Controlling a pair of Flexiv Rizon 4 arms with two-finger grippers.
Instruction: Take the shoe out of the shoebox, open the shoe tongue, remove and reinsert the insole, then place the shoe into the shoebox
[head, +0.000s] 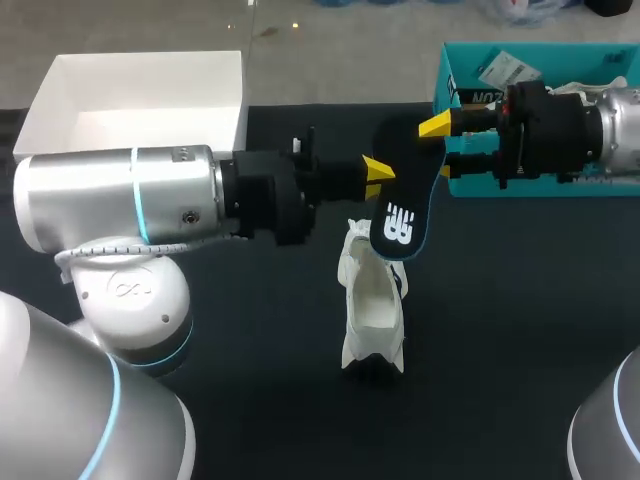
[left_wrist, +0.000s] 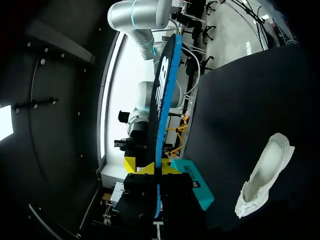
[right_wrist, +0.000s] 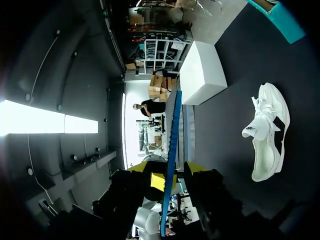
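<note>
One insole (head: 400, 215): edge-on in wrist views, broad face in head view.

You get even light on table (head: 250, 400); small shadow under shoe (head: 372, 320). Your wrist views: dim, with blown-out bright patches.

Silver arms (head: 90, 195), blue rings (head: 137, 205), yellow fingertips (head: 378, 170)

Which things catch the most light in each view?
Head view: the left arm's silver shell glints; the white box is brightest. Left wrist view: the white shoe glows against the dark table, the insole's blue edge lit. Right wrist view: shoe and box stand out.
</note>
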